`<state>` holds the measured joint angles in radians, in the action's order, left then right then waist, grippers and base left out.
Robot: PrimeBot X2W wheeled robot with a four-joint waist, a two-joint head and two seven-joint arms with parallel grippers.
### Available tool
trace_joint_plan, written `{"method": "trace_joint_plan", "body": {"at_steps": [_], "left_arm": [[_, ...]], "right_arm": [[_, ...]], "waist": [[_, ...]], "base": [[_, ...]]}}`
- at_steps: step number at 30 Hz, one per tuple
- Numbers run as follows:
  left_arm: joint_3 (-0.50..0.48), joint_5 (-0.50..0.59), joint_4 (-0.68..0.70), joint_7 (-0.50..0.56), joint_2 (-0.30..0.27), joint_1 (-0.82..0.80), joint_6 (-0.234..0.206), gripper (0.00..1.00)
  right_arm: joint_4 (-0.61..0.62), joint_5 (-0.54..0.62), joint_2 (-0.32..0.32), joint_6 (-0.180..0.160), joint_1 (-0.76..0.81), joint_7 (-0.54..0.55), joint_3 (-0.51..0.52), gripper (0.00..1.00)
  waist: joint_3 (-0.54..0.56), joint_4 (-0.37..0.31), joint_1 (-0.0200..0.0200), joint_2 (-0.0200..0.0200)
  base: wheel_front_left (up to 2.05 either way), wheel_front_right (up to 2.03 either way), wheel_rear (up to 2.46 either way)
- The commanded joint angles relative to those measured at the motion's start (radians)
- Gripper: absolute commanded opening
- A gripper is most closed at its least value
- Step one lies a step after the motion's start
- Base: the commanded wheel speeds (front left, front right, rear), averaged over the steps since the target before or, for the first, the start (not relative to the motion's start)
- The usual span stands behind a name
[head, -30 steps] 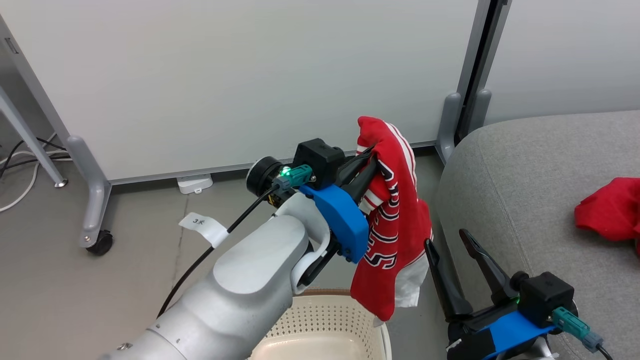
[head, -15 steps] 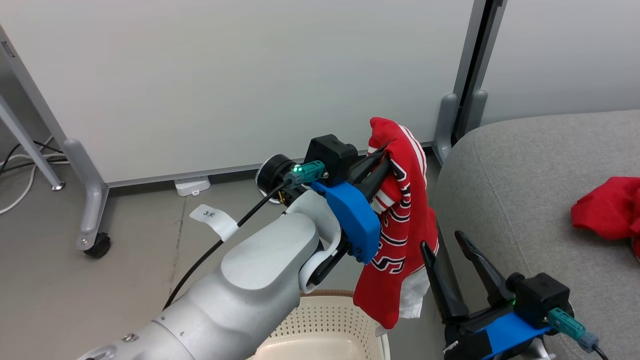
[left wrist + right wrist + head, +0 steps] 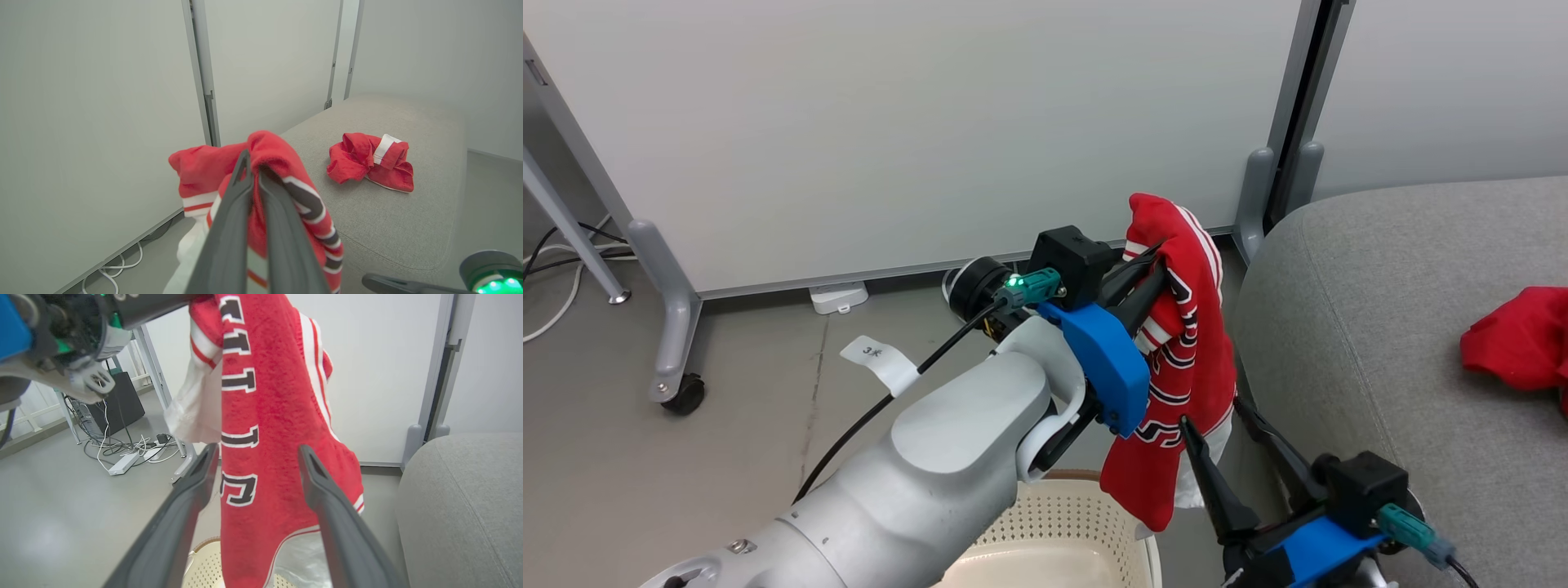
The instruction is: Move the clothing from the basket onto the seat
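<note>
Lettered red garment (image 3: pixel 1188 359), hanging above the basket (image 3: pixel 1062 523) beside the grey seat (image 3: pixel 1380 327): left end effector (image 3: pixel 252 163) pinched shut on its top fold, right end effector (image 3: pixel 1210 411) spread wide astride its hem; risk, fold slips and it falls short.

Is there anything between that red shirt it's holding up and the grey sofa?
Nothing visible blocks the way. The red shirt hangs from the left gripper beside the sofa edge. The open right gripper sits low by the shirt's hem, below the way onto the sofa.
</note>
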<state>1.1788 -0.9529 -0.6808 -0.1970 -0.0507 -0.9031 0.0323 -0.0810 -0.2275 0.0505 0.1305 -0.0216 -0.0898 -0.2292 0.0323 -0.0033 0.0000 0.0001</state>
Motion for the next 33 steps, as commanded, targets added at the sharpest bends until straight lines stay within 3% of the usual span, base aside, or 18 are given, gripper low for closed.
{"method": "trace_joint_plan", "body": {"at_steps": [1, 19, 33], "left_arm": [[0.010, -0.009, -0.003, -0.008, 0.000, -0.015, -0.006, 0.00], [0.070, -0.065, 0.008, -0.017, 0.000, -0.044, -0.014, 0.00], [0.091, -0.080, 0.012, -0.013, 0.000, -0.048, -0.017, 0.00]], "right_arm": [[-0.025, 0.000, 0.000, 0.001, -0.030, -0.010, -0.013, 1.00], [-0.407, -0.015, 0.000, 0.001, -0.260, -0.119, -0.099, 1.00], [-0.606, -0.057, 0.000, 0.001, -0.386, -0.171, -0.113, 1.00]], "waist": [[-0.001, 0.000, 0.0000, -0.0001], [-0.013, 0.011, 0.0000, -0.0001], [-0.018, 0.024, 0.0000, -0.0001]], "base": [[0.00, 0.00, 0.00], [0.00, 0.00, 0.00], [0.00, 0.00, 0.00]]}}
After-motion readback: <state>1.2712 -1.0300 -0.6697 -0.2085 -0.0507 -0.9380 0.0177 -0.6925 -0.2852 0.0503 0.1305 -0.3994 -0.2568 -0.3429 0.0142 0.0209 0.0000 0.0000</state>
